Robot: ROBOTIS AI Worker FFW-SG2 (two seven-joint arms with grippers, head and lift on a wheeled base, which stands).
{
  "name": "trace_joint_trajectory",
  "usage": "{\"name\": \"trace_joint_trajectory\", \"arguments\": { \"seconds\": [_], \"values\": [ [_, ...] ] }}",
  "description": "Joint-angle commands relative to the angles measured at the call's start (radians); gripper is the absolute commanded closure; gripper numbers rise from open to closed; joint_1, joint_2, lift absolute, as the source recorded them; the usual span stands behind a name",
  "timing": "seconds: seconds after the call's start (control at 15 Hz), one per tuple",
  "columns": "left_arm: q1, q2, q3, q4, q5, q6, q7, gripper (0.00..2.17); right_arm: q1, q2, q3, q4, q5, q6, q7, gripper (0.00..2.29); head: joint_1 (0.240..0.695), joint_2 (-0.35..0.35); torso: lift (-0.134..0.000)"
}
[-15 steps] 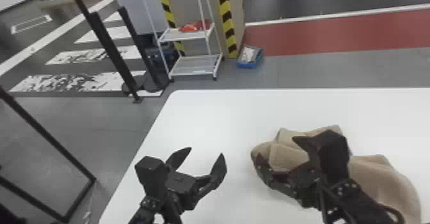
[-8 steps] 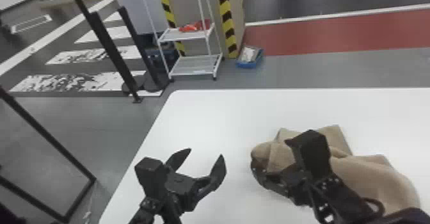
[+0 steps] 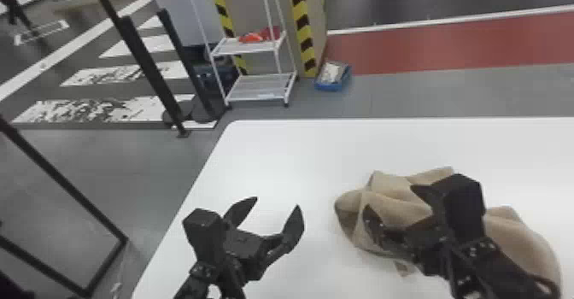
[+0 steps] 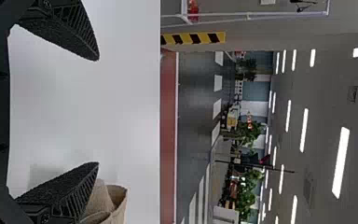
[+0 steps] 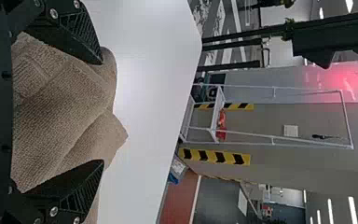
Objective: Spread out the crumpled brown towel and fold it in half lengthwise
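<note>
White tabletop [image 3: 290,157]; brown towel [image 3: 393,206] lies mostly crosswise.

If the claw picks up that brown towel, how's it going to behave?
The brown towel is probably floppy, given its soft folds. Its coarse weave suggests it won't slip easily. Bunched like this, it may lift as a clump.

At the head view's lower right we see the towel [image 3: 395,189] as matt, rough-woven cloth on a smooth, faintly glossy tabletop [image 3: 294,157]; in the right wrist view, we find the fingers [image 5: 81,35] matt and ridged.
</note>
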Motion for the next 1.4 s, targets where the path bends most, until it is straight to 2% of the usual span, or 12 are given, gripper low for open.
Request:
{"name": "trace_joint_trajectory", "arguments": {
  "seconds": [0.0,0.4,0.47,0.6,0.73,0.8,1.13,1.2,1.33],
  "values": [
    [0.001,-0.007,0.0,-0.002,-0.001,0.0,0.0,0.08,-0.021,0.002,0.01,0.025,-0.002,0.0,-0.003,0.15,0.695,0.349,-0.124],
    [0.007,-0.007,0.002,-0.003,-0.001,0.0,0.0,0.08,-0.126,0.011,0.07,0.143,0.003,0.067,-0.003,0.16,0.695,0.35,-0.124],
    [0.007,-0.007,0.002,-0.003,0.0,0.0,0.0,0.08,-0.129,0.011,0.071,0.145,0.006,0.086,0.009,0.27,0.695,0.35,-0.124],
    [0.007,-0.007,0.003,-0.003,0.002,0.0,0.0,0.08,-0.122,0.006,0.073,0.139,0.003,0.086,0.014,0.71,0.695,0.35,-0.124],
    [0.007,-0.007,0.003,0.0,0.003,0.0,0.0,0.08,-0.113,0.005,0.073,0.128,0.008,0.086,0.014,1.44,0.695,0.35,-0.124],
    [0.005,-0.007,0.003,0.001,0.003,0.0,0.0,0.08,-0.112,0.005,0.074,0.128,0.009,0.086,0.014,1.65,0.695,0.35,-0.124],
    [0.008,-0.007,0.007,0.003,0.008,-0.003,0.0,0.08,-0.109,0.005,0.068,0.12,0.008,0.089,0.012,1.69,0.695,0.35,-0.124],
    [0.008,-0.007,0.007,0.003,0.009,-0.003,0.0,0.08,-0.099,0.005,0.061,0.106,0.004,0.061,0.011,1.69,0.695,0.35,-0.124],
    [0.011,-0.007,0.007,-0.002,0.009,-0.006,0.0,0.08,-0.067,0.0,0.019,0.054,-0.032,-0.086,0.012,1.69,0.695,0.35,-0.124]
  ]
}}
